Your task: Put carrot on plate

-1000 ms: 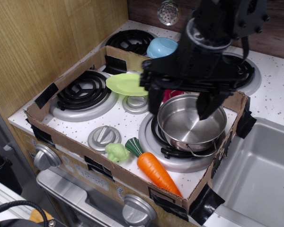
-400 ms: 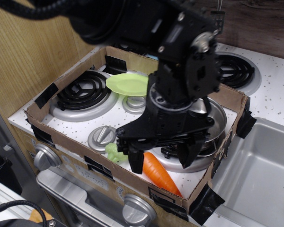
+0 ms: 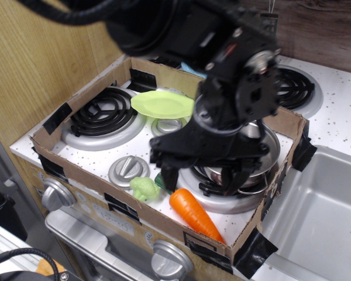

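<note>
On the toy stove inside its cardboard rim, the carrot [image 3: 193, 214] lies just below the open, empty gripper [image 3: 200, 178], its long axis slanting toward the front right corner, stem end nearest the left finger

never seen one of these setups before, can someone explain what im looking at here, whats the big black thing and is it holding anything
The big black thing is a robot arm. Its gripper, the two-fingered claw at its end, hangs open just above the stove and holds nothing.

The single picture is taken from above and in front, looking down at a toy kitchen stove with a low cardboard wall taped around it.

On the stove top lie an orange toy carrot near the front edge, directly below the claw, and a small light-green broccoli to its left. Behind, a lime-green plate sits between the burners, partly over a silver knob. A shiny steel pot stands on the right front burner, mostly hidden by the arm. To the right is a grey sink.

The carrot is not on the plate yet.
</note>
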Robot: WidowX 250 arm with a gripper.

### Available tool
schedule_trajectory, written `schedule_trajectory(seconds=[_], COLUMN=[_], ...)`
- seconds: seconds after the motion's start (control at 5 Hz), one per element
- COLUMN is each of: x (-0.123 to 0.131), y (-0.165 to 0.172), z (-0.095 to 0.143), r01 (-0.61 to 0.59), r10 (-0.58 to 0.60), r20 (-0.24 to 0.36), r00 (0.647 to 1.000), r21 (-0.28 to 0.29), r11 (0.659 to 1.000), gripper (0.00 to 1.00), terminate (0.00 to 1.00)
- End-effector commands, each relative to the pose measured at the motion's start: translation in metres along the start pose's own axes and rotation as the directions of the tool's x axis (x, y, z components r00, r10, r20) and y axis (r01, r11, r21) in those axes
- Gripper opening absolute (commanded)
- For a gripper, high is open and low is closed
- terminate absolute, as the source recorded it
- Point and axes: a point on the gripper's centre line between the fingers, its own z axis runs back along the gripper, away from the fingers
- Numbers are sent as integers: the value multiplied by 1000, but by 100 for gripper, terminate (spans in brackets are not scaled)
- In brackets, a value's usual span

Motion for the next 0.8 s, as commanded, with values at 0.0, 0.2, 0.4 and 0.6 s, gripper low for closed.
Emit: schedule_trajectory(seconds=[0.0,0.2,0.4,0.6], x=[-1,-1,-1,-3], y=[-19,-22,-20,-11], z=[-16,-24,-36,-45], r01=[-18,-54,-61,-81], r10=[16,47,51,72], r20=[-29,-62,-84,-93], r00=[999,997,995,993], r21=[-92,-104,-116,-98], r11=[996,993,991,992], gripper=[100,100,100,100], terminate=[0,0,0,0])
